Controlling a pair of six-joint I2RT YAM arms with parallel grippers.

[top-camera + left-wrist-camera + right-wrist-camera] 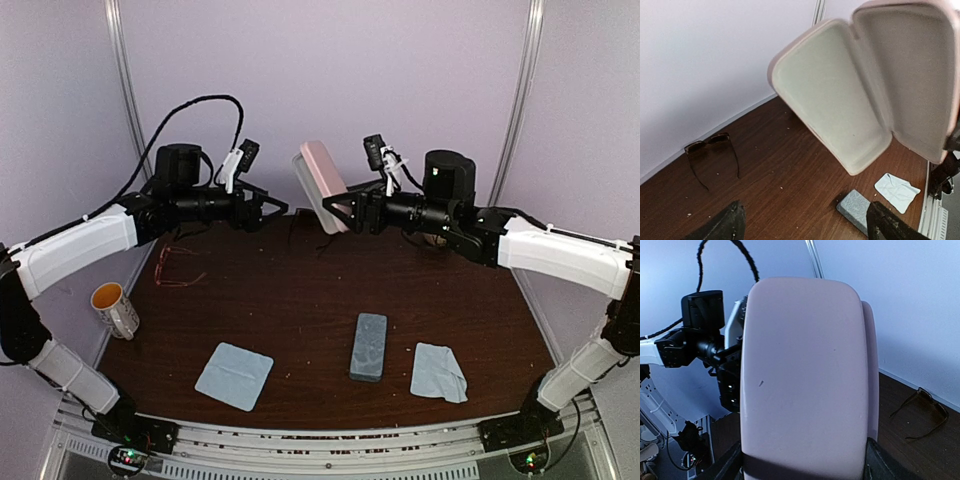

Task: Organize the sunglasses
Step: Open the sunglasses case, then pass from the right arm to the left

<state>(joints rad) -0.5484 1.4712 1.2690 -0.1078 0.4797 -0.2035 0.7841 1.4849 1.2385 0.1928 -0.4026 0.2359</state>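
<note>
Holding the pink case (825, 100) up off the table, the right gripper (335, 212) has its fingers clamped on the lower end of the shell, both halves swung apart and the pale lining facing the left arm. The left gripper (270, 208) hovers just beside it, its fingers (725, 225) spread wide with nothing between them. The step in hand looks like fetching a pair to go into that open case. The dark sunglasses (712, 155) lie with their arms unfolded near the back wall, below and to the side of the case. The wire-frame glasses (176, 264) sit well apart on the left side of the table (300, 300). To do it well, the left arm would best come down on the dark pair at the bridge, pinch gently, and lift level so the open arms do not snag the case lip. The surface is dark wood-grain, speckled with crumbs, enclosed by plain pale walls. It also carries a mug (115, 308), a grey-blue case (368, 346) and two light-blue cloths (234, 375).
</note>
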